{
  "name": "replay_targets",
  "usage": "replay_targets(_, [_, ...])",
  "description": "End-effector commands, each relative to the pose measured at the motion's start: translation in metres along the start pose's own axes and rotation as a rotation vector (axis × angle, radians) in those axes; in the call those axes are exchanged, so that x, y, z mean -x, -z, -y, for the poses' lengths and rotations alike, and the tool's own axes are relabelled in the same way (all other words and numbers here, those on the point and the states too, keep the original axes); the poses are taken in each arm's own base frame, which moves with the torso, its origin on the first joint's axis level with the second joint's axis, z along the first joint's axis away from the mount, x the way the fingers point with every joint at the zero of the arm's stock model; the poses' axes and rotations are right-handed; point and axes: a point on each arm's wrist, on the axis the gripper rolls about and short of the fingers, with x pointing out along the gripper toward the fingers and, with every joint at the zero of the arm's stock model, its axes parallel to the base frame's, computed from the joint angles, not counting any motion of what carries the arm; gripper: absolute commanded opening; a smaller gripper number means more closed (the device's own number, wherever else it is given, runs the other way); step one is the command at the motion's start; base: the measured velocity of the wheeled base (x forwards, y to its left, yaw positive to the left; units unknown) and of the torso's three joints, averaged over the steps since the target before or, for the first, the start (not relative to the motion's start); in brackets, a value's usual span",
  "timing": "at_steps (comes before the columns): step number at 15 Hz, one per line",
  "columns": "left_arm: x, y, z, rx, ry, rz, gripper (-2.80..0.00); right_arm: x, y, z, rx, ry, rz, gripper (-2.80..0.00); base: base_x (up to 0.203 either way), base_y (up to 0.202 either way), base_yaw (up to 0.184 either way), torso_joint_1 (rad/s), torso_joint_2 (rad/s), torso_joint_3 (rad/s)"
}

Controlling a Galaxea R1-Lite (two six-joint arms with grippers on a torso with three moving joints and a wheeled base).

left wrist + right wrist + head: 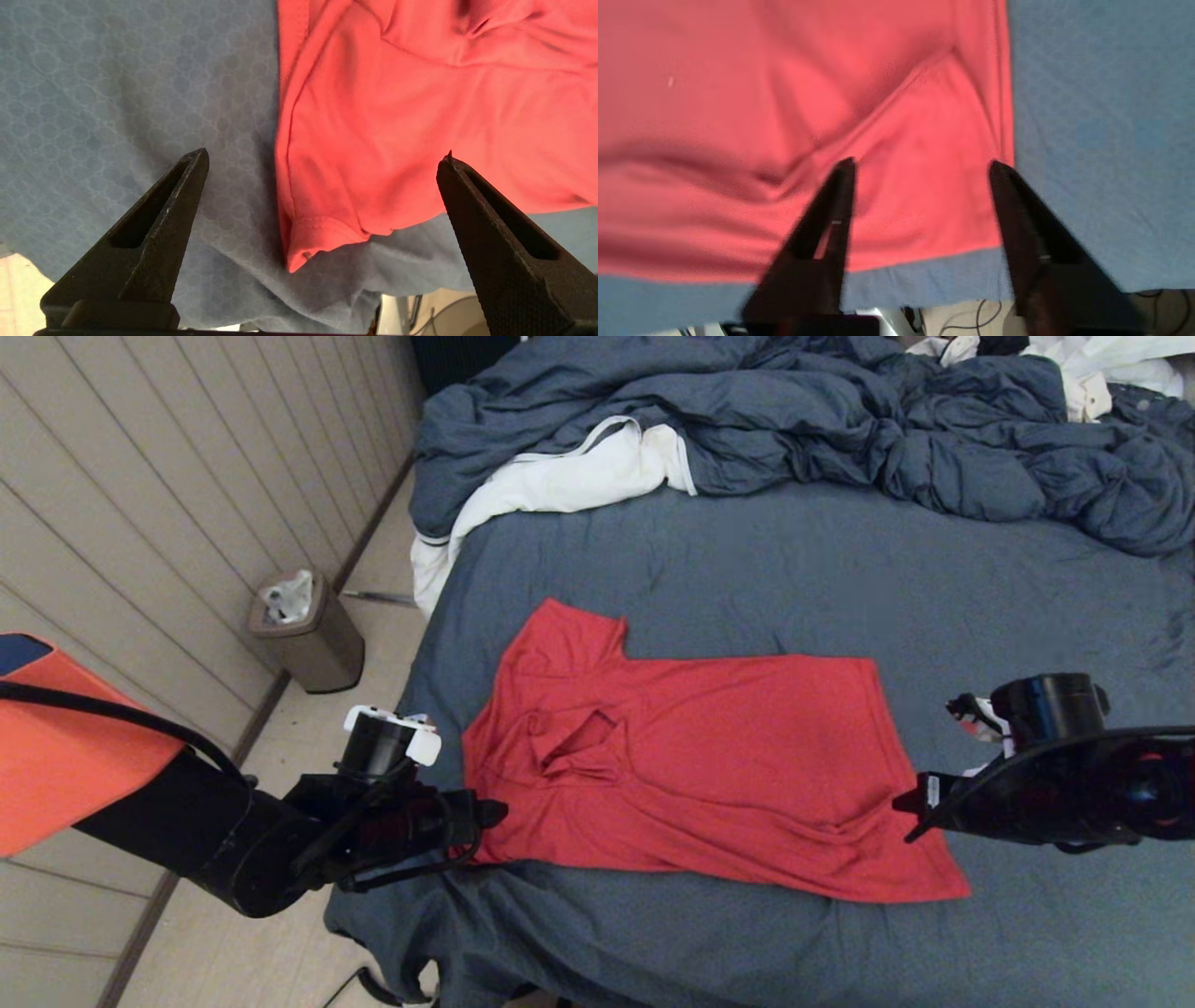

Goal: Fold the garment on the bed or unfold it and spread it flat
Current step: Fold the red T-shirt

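Observation:
The red T-shirt (691,756) lies plain side up on the slate-blue bed sheet (794,569), neck towards the left and hem towards the right. A small fold rumples the cloth near the collar (574,742). My left gripper (495,814) hovers at the shirt's near-left sleeve. In the left wrist view that gripper (324,157) is open wide, the sleeve hem (317,233) lying between its fingers, untouched. My right gripper (910,810) sits at the near hem corner. In the right wrist view it (923,164) is open over the shirt's corner (924,210).
A rumpled blue duvet (840,420) is heaped across the far side of the bed, with a white cloth (569,476) beneath it at the left edge. A bin (303,630) stands on the floor by the panelled wall. The bed's near edge (523,952) lies just below both grippers.

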Motion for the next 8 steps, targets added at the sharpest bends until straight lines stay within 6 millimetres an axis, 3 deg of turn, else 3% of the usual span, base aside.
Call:
replay_targets(1, [-0.008,0.005,-0.001,0.001,-0.011,-0.020,0.00,-0.001,0.002,0.000,0.004,0.001,-0.009,0.00,0.000,0.000,0.000,0.000,0.00,0.000])
replay_targets(8, [-0.021,0.009,-0.003,-0.002,-0.067,-0.076,0.00,-0.016,0.002,0.010,-0.018,0.030,-0.032,0.00,0.000,0.000,0.000,0.000,0.00,0.000])
